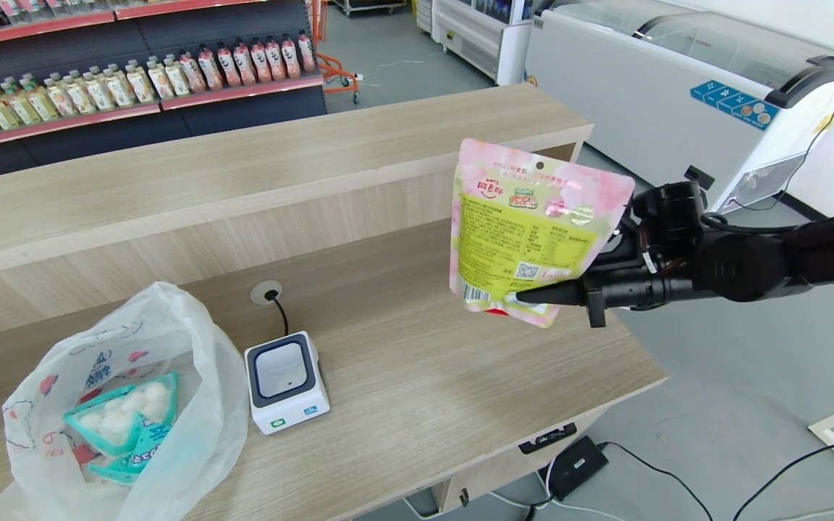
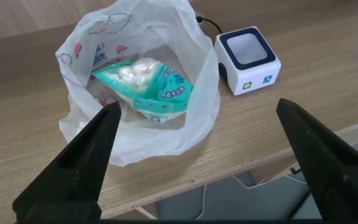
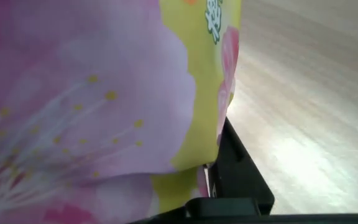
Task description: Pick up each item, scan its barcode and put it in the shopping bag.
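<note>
above the table (image 1: 424, 376), a pink pouch (image 1: 533, 231) is clamped in the right end effector (image 1: 533, 297). the scanner (image 1: 285, 380) and shopping bag (image 1: 171, 325) are seen well left, below the wide-apart left end effector (image 2: 197, 109).

A wooden counter (image 1: 424, 391) stands before drink shelves (image 1: 135, 79), chest freezers (image 1: 663, 94), grey floor (image 1: 735, 376).

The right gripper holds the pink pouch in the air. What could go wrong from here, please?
1. The right gripper pinches the pouch only near its lower corner, so it may swing or slip.
2. Its barcode faces the head camera, not the scanner; without turning, the scan may fail.
3. The shopping bag is limp, so the pouch may catch on its rim.
</note>
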Robot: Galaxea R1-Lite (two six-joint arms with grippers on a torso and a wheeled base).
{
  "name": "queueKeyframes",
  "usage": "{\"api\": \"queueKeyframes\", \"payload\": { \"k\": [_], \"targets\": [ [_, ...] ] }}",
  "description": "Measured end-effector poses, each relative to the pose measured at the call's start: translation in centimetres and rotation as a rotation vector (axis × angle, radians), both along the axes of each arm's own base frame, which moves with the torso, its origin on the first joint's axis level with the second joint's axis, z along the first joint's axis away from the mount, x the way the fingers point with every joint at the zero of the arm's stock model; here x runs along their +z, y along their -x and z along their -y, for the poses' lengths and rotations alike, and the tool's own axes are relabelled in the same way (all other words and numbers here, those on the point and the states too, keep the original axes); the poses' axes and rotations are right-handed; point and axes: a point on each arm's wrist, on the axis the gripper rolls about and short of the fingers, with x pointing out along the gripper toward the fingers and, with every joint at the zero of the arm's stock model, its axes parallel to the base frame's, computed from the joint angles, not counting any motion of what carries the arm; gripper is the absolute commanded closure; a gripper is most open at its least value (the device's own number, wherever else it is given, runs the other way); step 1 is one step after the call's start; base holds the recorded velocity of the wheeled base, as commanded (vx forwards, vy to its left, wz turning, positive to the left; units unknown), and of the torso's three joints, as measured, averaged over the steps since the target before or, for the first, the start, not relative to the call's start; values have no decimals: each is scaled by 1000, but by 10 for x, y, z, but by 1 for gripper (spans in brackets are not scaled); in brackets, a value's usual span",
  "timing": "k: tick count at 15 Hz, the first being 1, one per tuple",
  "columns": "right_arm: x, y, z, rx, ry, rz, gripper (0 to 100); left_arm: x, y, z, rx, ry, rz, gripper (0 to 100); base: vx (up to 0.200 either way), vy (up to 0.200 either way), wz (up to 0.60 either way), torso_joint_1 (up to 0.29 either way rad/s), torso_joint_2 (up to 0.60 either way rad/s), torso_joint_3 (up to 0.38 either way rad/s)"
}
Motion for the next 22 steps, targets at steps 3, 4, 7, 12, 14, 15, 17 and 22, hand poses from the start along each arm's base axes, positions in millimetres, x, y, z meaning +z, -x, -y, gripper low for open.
{"api": "queueKeyframes", "payload": {
  "k": [3, 4, 7, 12, 14, 15, 17, 22],
  "targets": [
    [34, 47, 2, 90, -30, -117, 100, 0, 0, 0, 0, 0, 0, 0, 0, 0, 0, 0, 0, 0],
    [47, 64, 2, 110, -31, -151, 100, 0, 0, 0, 0, 0, 0, 0, 0, 0, 0, 0, 0, 0],
    [82, 106, -7, 183, -36, -133, 100, 0, 0, 0, 0, 0, 0, 0, 0, 0, 0, 0, 0, 0],
    [119, 153, -9, 255, -38, -116, 100, 0, 0, 0, 0, 0, 0, 0, 0, 0, 0, 0, 0, 0],
    [140, 165, -3, 245, -31, -146, 100, 0, 0, 0, -1, 0, 0, 0, 0, 0, 0, 0, 0, 0],
    [149, 172, 2, 233, -21, -183, 100, 0, 0, 0, 0, 0, 0, 0, 0, 0, 0, 0, 0, 0],
    [164, 182, 15, 185, -12, -235, 100, 0, 0, 0, 0, 0, 0, 0, 0, 0, 0, 0, 0, 0],
    [171, 194, 36, 74, -20, -330, 100, 0, 0, 0, 0, 0, 0, 0, 0, 0, 0, 0, 0, 0]
  ]
}}
